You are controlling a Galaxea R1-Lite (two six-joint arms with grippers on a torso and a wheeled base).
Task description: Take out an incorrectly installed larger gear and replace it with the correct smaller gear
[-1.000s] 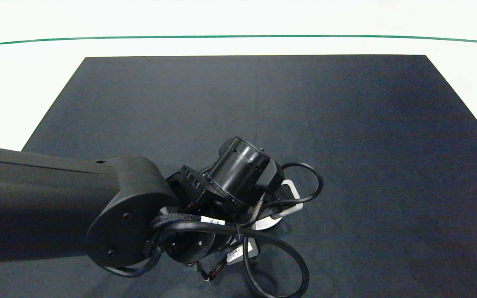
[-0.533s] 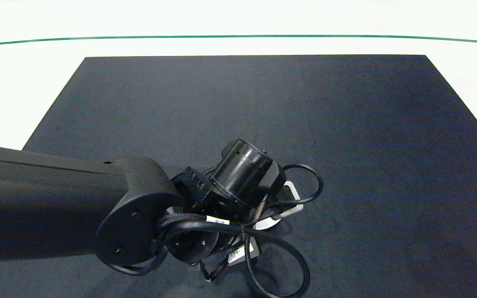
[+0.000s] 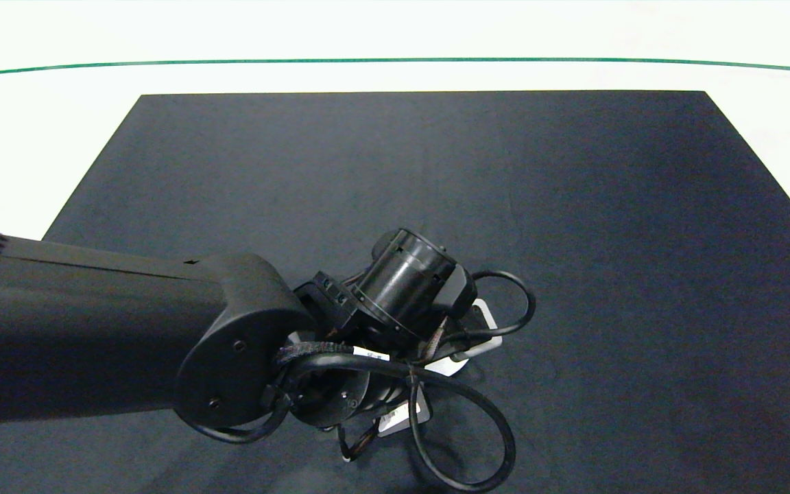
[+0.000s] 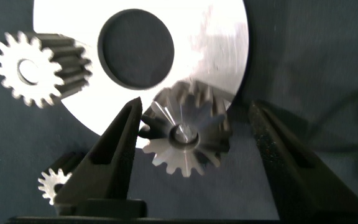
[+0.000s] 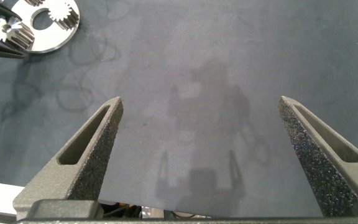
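The larger gear (image 4: 188, 134), silver with long pointed teeth and a centre bore, sits at the edge of a round polished metal plate (image 4: 216, 43), partly over the plate and partly over the dark mat (image 4: 316, 56). It lies between the two fingers of the left gripper (image 4: 194, 146). The finger (image 4: 114, 149) at its 9 o'clock touches or nearly touches the teeth, while the other finger (image 4: 284, 155), at 3 o'clock, stands clear of them, so the gripper is spread around the gear without clamping it.

At about 10 o'clock from the larger gear, a smaller gear (image 4: 39, 67) with short blunt teeth and a round hole overhangs the plate's rim. A second small gear (image 4: 55, 182) lies on the mat at about 8 o'clock, partly hidden behind the near finger. The plate has a large round hole (image 4: 135, 48) at 11 o'clock from the larger gear.

In the head view the left arm (image 3: 93, 336) reaches in from 9 o'clock across the black mat (image 3: 573, 206), its wrist and cables covering most of the plate (image 3: 484, 322).

The right gripper (image 5: 204, 155) hangs over bare mat with fingers wide apart and holding nothing; the plate (image 5: 58, 34) with gears shows far off in its view.
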